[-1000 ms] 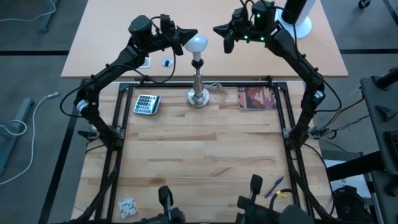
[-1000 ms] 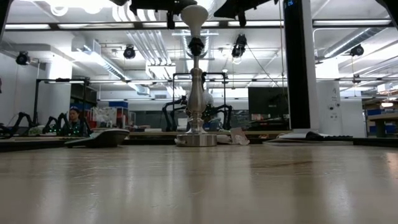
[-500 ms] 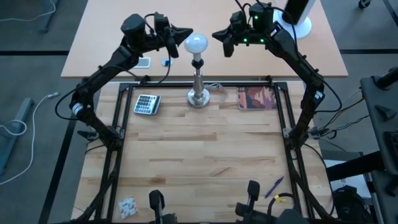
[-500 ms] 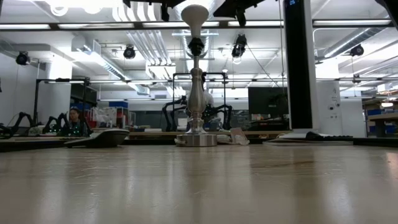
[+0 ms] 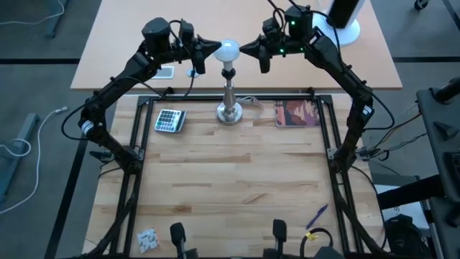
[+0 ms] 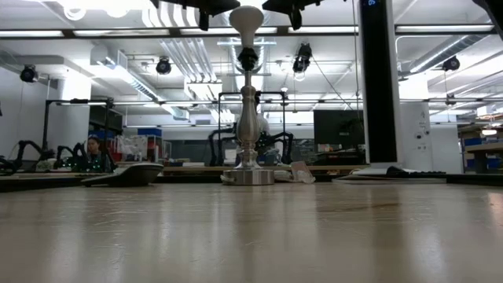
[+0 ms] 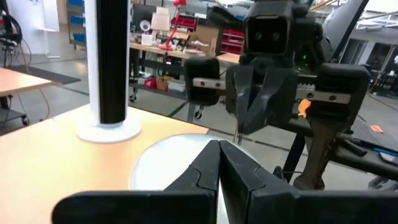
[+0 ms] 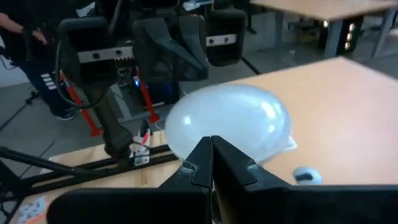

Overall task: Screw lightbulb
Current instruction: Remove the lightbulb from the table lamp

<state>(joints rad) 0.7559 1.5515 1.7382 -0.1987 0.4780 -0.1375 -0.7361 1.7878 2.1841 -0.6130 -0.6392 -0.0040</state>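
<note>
The white frosted lightbulb stands upright with its base in the black socket on top of the silver stand, at the table's far middle. My left gripper is shut, level, its tip at the bulb's left side. My right gripper is shut, its tip at the bulb's right side. In the left wrist view the bulb shows just past my left gripper. In the right wrist view the bulb fills the space behind my right gripper. My left gripper brings its shut fingertips level from the table's left against the left side of the bulb's glass; whether they touch it, I cannot tell. My right gripper brings its shut fingertips from the table's right, slanting slightly down, to the glass's right side; whether they touch, I cannot tell.
A calculator lies left of the stand and a picture card right of it, with a loose cable by the base. A white cylinder on a round base stands far right. A pen lies near the front.
Both shut grippers have closed in on the bulb. My left one has rolled and swung its tip from beyond the bulb's far side to its left side. My right one has come toward the left and near edges, to the bulb's right side. The bulb has kept still.
</note>
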